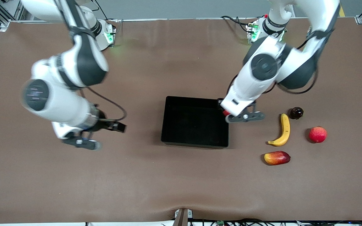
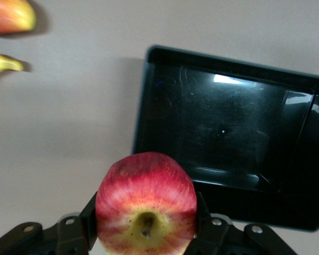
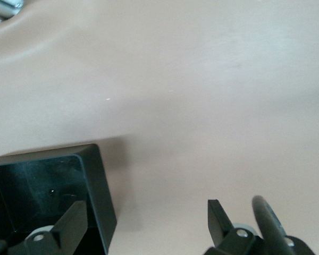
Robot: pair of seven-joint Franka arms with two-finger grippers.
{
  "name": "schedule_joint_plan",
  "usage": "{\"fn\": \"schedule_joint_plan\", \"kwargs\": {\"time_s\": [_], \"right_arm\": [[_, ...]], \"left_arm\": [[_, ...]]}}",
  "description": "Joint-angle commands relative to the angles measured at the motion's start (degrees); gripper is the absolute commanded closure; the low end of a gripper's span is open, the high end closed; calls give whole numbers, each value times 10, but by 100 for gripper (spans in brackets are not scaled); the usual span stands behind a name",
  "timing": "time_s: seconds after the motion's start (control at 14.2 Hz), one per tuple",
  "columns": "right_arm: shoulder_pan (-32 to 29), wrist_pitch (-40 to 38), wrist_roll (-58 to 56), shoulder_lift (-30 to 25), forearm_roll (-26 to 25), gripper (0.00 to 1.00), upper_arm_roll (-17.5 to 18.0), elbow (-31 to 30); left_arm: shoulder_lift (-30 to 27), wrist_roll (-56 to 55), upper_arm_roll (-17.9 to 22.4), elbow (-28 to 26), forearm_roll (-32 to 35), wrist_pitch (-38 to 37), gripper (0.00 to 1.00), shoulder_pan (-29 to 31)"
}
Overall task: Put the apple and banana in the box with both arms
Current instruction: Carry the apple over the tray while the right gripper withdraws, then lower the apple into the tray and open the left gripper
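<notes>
Streaky round apple [image 2: 145, 202] pinched, left gripper [image 2: 143, 226].

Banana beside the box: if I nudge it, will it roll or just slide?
The banana lies flat on its curved side, so it would probably slide or pivot, not roll. Its smooth skin may slip in a narrow pinch.

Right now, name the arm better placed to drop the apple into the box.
Left. The left gripper is clamped on the apple beside the box wall at the left arm's end. The right gripper is open, holds nothing, and hangs over bare table.
</notes>
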Motion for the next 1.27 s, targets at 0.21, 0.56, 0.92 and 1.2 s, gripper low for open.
{"fn": "schedule_joint_plan", "kwargs": {"time_s": [0.21,0.56,0.92,1.2], "right_arm": [[-73,-72,-102,-97,-51,0,2,-21],[-138,-72,-236,-216,-88,0,0,-126],[-195,-96,-385,-258,-127,0,0,-119],[-183,-145,-381,-284,-164,0,5,-103]], "left_arm": [[97,-74,1,10,49,70,100,-53],[148,-112,3,9,65,104,100,-57],[175,-117,10,-2,88,129,100,-52],[186,-142,11,-3,97,141,90,-56]]}}
